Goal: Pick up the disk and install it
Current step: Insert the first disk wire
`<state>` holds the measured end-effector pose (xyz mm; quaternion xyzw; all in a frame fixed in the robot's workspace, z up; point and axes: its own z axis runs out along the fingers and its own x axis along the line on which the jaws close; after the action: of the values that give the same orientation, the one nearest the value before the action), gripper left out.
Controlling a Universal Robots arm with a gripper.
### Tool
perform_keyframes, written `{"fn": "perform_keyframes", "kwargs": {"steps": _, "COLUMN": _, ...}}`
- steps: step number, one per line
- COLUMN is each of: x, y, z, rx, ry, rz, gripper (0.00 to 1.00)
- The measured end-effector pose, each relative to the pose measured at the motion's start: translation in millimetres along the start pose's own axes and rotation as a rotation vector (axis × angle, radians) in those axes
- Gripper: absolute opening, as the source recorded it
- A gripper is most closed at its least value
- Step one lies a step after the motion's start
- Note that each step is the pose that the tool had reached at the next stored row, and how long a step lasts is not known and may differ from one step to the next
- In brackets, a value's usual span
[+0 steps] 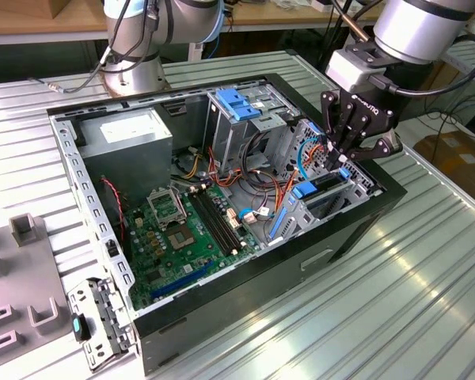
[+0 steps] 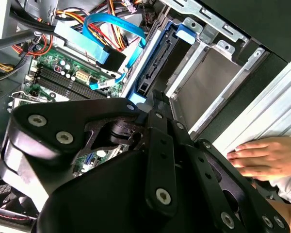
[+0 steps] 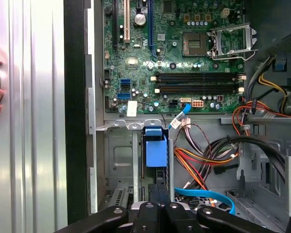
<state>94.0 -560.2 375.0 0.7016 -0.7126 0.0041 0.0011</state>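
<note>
A ribbed metal bench point(image 1: 427, 261) is carrying an open computer case point(image 1: 222, 324) in the exterior view, with another arm's base point(image 1: 134, 47) standing at the far side. At the exterior view's right end of the case the gripper point(image 1: 342, 164) is hanging over the drive cage point(image 1: 301, 215). Its fingers are drawn narrow and, as far as I can judge, shut close to the upper end of the disk point(image 1: 323, 188), which is sitting edge-up, partly down in the cage.

In the second wrist view the disk point(image 2: 155, 58) is standing in its slot of the drive cage point(image 2: 208, 82), directly beyond the gripper point(image 2: 155, 104). A person's hand point(image 2: 266, 158) is resting on the bench beside the case.

In the first wrist view the gripper point(image 3: 157, 208) is lining up with the disk point(image 3: 155, 148), its blue rail end showing, with the motherboard point(image 3: 184, 63) beyond and cables point(image 3: 203, 155) close beside.

Doing this step well is calling for a straight push along the slot, with the rails square in their guides, the cables out of the way and no twisting.
</note>
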Motion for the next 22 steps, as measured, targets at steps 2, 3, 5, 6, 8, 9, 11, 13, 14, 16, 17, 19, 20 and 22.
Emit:
{"fn": "perform_keyframes", "kwargs": {"steps": 2, "x": 0.0, "y": 0.0, "z": 0.0, "rx": 0.0, "ry": 0.0, "rz": 0.0, "gripper": 0.11}}
{"fn": "perform_keyframes", "kwargs": {"steps": 3, "x": 0.0, "y": 0.0, "z": 0.0, "rx": 0.0, "ry": 0.0, "rz": 0.0, "gripper": 0.11}}
{"fn": "perform_keyframes", "kwargs": {"steps": 5, "x": 0.0, "y": 0.0, "z": 0.1, "rx": 0.0, "ry": -0.0003, "rz": 0.0, "gripper": 0.11}}
{"fn": "perform_keyframes", "kwargs": {"steps": 6, "x": 0.0, "y": -0.1, "z": 0.1, "rx": 0.0, "ry": -0.0004, "rz": -0.001, "gripper": 0.11}}
{"fn": "perform_keyframes", "kwargs": {"steps": 8, "x": 0.0, "y": -0.5, "z": 0.0, "rx": 0.0, "ry": -0.0004, "rz": -0.003, "gripper": 0.11}}
{"fn": "perform_keyframes", "kwargs": {"steps": 9, "x": 0.0, "y": -1.1, "z": 0.1, "rx": 0.0, "ry": -0.0004, "rz": -0.005, "gripper": 0.11}}
{"fn": "perform_keyframes", "kwargs": {"steps": 11, "x": -0.1, "y": -6.5, "z": 0.1, "rx": 0.0, "ry": -0.0005, "rz": -0.014, "gripper": 0.11}}
{"fn": "perform_keyframes", "kwargs": {"steps": 13, "x": -0.3, "y": -12.8, "z": 0.1, "rx": -0.0001, "ry": -0.0005, "rz": -0.021, "gripper": 0.11}}
{"fn": "perform_keyframes", "kwargs": {"steps": 14, "x": -0.3, "y": -13.0, "z": 0.1, "rx": 0.0, "ry": -0.0005, "rz": -0.027, "gripper": 0.11}}
{"fn": "perform_keyframes", "kwargs": {"steps": 16, "x": -0.2, "y": -13.1, "z": 0.0, "rx": 0.0002, "ry": -0.0006, "rz": -0.052, "gripper": 0.11}}
{"fn": "perform_keyframes", "kwargs": {"steps": 17, "x": -0.2, "y": -13.1, "z": -0.1, "rx": 0.0002, "ry": -0.0007, "rz": -0.066, "gripper": 0.11}}
{"fn": "perform_keyframes", "kwargs": {"steps": 19, "x": -0.2, "y": -13.2, "z": -0.4, "rx": 0.0005, "ry": -0.001, "rz": -0.097, "gripper": 0.11}}
{"fn": "perform_keyframes", "kwargs": {"steps": 20, "x": -0.2, "y": -13.2, "z": -0.6, "rx": 0.0006, "ry": -0.0009, "rz": -0.111, "gripper": 0.11}}
{"fn": "perform_keyframes", "kwargs": {"steps": 22, "x": -0.2, "y": -13.2, "z": -0.8, "rx": 0.0009, "ry": -0.0012, "rz": -0.151, "gripper": 0.11}}
